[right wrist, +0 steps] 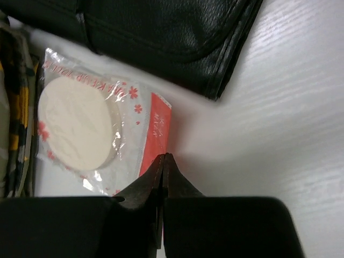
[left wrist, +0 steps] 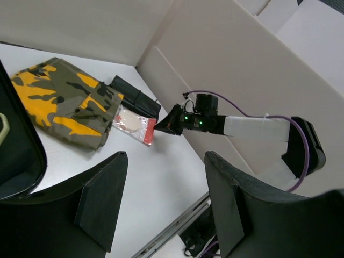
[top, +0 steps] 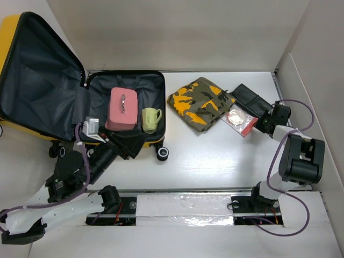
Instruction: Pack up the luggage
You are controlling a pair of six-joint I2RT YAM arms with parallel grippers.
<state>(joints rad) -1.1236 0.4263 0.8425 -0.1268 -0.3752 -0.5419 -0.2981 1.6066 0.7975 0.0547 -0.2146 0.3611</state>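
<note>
1. Luggage. The luggage (top: 37, 75) lay open at the far-left corner of the surface (top: 215, 156). Its yellow lid half leaned up and out to the left, dark lining facing the camera. The base half lay flat on the surface, with a black-and-white wheel (top: 163, 153) at its near-right corner.

2. Contents of the base half. A pink boxy case (top: 122, 108) stood in the middle of the compartment. A pale green mug (top: 150, 119) stood just beside it on the right, handle toward the right wall. The lid half showed only lining.

3. Items outside the luggage. A camouflage pouch (top: 201, 102) lay on the surface just right of the luggage, toward the far edge. A black leather wallet (top: 250, 98) lay near the far-right corner. A clear packet (top: 239, 119) with red trim, holding a round white pad, lay between the pouch and the wallet, touching the pouch.

4. Left tool (top: 129, 146). It hung at the near edge of the base half, fingers set wide apart, holding nothing.

5. Right tool (right wrist: 164, 158). Its fingers were pressed together, tips meeting at the red edge of the packet. Whether that edge was pinched between them cannot be told.
</note>
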